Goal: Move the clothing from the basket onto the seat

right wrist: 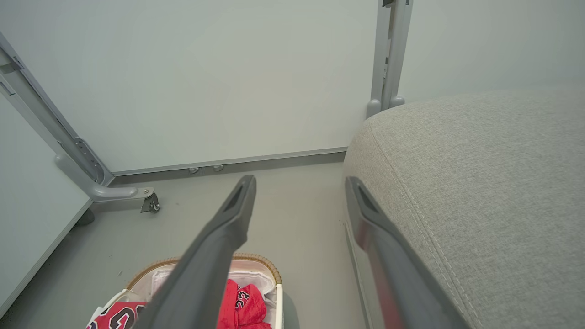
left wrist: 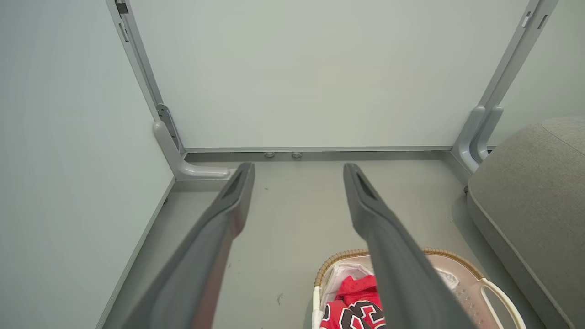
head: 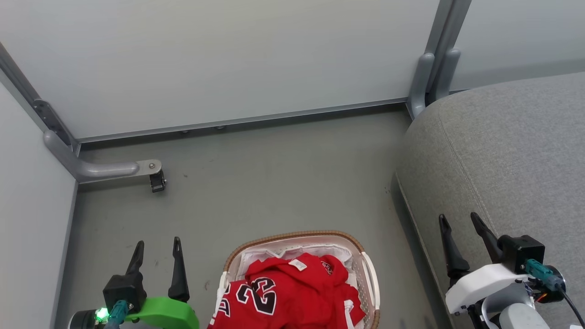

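Plainly the clothing (head: 288,292), a red heap showing a black-and-white 23, lies piled in the basket (head: 292,236) on the floor (head: 274,173), with none of it on the seat (head: 502,160). The heap sits between the 2 grippers, closer to the robot than either pair of fingertips. The left gripper (head: 157,242), fingers apart and empty, hangs near the basket's left rim. The right gripper (head: 457,217), likewise spread and empty, is over the seat's edge and farther off. The left arm looks better placed to reach down and inward.
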`<state>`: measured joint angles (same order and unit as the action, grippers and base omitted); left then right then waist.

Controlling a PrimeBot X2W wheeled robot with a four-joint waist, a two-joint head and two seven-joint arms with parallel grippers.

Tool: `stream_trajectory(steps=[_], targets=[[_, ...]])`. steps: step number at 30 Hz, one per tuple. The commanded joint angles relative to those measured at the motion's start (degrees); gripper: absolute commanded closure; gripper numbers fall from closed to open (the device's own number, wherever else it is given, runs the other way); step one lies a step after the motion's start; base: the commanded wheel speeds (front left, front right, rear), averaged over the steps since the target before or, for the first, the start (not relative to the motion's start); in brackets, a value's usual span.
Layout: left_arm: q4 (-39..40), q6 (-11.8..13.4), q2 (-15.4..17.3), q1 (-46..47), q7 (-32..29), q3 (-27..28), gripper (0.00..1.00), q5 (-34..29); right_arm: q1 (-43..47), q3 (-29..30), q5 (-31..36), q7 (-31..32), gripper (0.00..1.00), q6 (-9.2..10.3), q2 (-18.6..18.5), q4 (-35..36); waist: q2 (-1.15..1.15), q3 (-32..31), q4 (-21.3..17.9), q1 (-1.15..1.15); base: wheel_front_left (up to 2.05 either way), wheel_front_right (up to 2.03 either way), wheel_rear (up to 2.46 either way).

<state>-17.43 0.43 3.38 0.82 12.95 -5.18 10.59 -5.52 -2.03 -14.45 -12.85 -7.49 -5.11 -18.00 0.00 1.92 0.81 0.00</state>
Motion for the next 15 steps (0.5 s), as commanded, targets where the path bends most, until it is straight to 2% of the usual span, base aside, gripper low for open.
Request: stream_trajectory(steps=[1, 7, 15], targets=[[0.0, -0.3, 0.1, -0.6, 0.5, 0.0, 0.00, -1.3, 0.3, -0.1, 1.4, -0.6, 0.00, 0.00, -0.2, 0.1, 0.00, 0.2, -0.1, 0.00, 0.00, 0.00, 0.00], [0.2, -1.0, -0.2, 0.7, 1.1, -1.1, 0.00, -3.9, -1.4, -0.6, 3.4, -1.2, 0.00, 0.00, -0.5, 0.5, 0.00, 2.4, -0.7, 0.00, 0.00, 0.00, 0.00], [-1.8, -1.8, -0.4, 4.5, 1.9, -3.7, 0.00, -7.1, -5.5, -2.7, 5.6, -2.1, 0.00, 0.01, -0.9, 3.0, 0.00, 9.2, -3.4, 0.00, 0.00, 0.00, 0.00]])
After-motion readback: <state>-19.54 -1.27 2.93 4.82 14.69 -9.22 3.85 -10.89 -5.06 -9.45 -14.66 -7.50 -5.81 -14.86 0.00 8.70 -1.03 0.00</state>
